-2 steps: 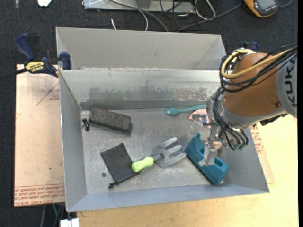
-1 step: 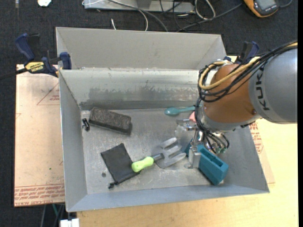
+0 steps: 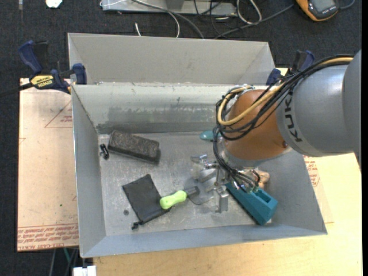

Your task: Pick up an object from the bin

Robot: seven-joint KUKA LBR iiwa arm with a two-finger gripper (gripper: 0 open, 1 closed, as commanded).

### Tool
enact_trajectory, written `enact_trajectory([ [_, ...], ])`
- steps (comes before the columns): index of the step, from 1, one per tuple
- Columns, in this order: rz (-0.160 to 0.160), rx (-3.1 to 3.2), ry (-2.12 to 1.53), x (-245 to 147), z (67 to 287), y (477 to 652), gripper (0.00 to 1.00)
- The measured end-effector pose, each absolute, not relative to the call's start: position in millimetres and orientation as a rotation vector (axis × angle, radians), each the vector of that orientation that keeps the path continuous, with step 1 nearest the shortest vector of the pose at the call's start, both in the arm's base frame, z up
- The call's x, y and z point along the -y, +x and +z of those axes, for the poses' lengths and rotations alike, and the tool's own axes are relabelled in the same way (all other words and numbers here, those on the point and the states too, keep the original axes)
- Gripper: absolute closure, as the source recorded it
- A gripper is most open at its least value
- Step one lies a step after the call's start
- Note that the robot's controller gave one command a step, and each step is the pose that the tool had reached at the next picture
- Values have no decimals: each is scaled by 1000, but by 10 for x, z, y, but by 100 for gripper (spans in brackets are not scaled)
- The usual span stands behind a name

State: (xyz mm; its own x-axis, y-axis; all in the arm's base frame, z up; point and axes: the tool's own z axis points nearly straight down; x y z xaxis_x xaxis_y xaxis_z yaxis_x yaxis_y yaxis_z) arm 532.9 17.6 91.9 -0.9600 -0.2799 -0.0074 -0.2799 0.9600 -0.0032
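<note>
**Item: bin-picking cell, one arm.**

**Progress.** Nothing is lifted yet, and every piece lies on the floor of the bin (image 3: 86, 171). The gripper (image 3: 211, 186) is low inside the bin, at the near right of the floor. Its metal parts are tangled in view with what lies under them, so I cannot tell whether the jaws stand wide or narrow, and nothing can be seen held between them. My judgement is that the approach is made, while the closing, the grasp and the lift all remain.

**Likely candidates (nearest the gripper).**
- Green-handled tool (image 3: 173, 199): just left of the gripper, near-centre of the floor. It has a short, rounded, glossy lime grip, probably plastic, and its greyish working end points right towards the gripper.
- Teal block (image 3: 256, 204): just right of the gripper, lying aslant. It is hard-edged and boxy with a smooth moulded look.

**Other contents.**
- Dark grey block (image 3: 133, 146): far left, an oblong with a rough, matt, speckled surface.
- Black pouch (image 3: 144, 197): near left, beside the green grip. It is flat, limp and cloth-like.
- Small teal piece (image 3: 206, 135): far centre, partly under the wrist.
- Tan piece (image 3: 262, 179): right, mostly hidden, kind unclear.
</note>
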Motion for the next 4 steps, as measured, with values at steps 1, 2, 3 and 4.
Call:
enact_trajectory([
  [1, 0, -3078, -596, -178, 799, 5301, 0],
  [2, 3, -3071, -629, -751, 852, 5180, 100],
  [3, 3, -3071, -629, -751, 853, 5180, 100],
  [4, 4, -3065, -675, -762, 1517, 5203, 100],
])
